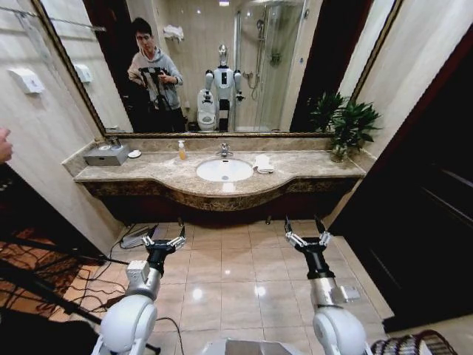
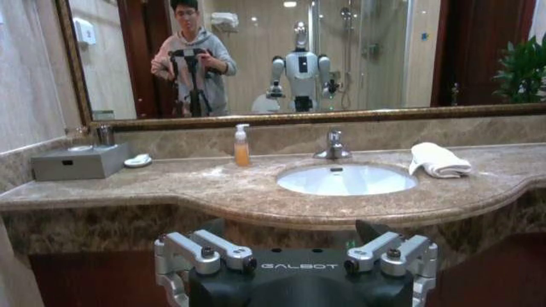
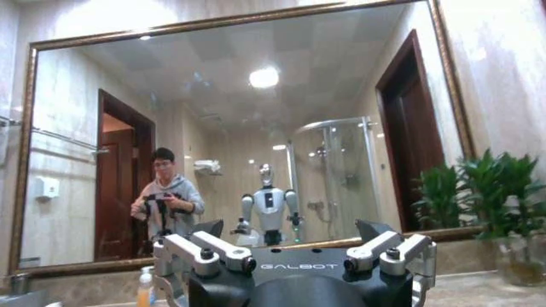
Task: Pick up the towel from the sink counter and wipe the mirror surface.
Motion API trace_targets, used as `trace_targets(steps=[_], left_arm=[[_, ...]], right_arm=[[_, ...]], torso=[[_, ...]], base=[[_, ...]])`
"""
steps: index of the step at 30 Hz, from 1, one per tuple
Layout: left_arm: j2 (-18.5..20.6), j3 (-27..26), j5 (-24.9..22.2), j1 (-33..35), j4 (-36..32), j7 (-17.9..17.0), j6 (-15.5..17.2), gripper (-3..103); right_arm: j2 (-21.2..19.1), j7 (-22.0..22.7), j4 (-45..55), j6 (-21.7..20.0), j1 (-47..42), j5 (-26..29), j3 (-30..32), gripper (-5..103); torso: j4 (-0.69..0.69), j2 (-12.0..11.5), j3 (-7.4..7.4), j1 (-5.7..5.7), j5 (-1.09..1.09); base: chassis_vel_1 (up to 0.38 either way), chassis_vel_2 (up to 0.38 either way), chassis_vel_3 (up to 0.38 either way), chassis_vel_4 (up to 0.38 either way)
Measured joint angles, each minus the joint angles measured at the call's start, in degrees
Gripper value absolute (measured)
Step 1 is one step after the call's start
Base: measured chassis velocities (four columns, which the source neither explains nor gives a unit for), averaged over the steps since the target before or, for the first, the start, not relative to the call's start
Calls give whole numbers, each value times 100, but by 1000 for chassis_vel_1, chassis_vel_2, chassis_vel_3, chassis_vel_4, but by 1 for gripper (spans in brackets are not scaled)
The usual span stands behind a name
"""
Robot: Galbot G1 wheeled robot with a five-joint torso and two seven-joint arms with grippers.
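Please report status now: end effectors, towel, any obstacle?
Left end effector and right end effector open, empty, short of sink counter. Towel folded beside basin. Nothing in the way.

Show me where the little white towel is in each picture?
Head view: the towel lies on the sink counter, just right of the basin.
Left wrist view: the towel sits right of the basin, beyond the left end effector.
Right wrist view: not in it.
Shared landmark: the mirror.
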Motion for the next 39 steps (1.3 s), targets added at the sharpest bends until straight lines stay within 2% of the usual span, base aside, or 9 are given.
trace_targets(steps=[9,21,29,39], left_arm=[[0,0,0,0,0,0,0,100],[0,0,0,0,0,0,0,100],[0,0,0,0,0,0,-1,100],[0,0,0,1,0,0,0,100]], right_arm=[[93,-60,19,-50,-133,-211,-183,100],[122,-44,123,-65,-139,-209,-217,100],[189,-164,-70,-61,157,-181,-360,100],[260,-168,-100,-64,185,-174,-284,100]], torso=[[-2,0,0,0,0],[-2,0,0,0,0],[0,0,0,-1,0],[-2,0,0,-1,0]], base=[[0,0,0,0],[0,0,0,0],[0,0,0,0],[-102,97,109,-109]])
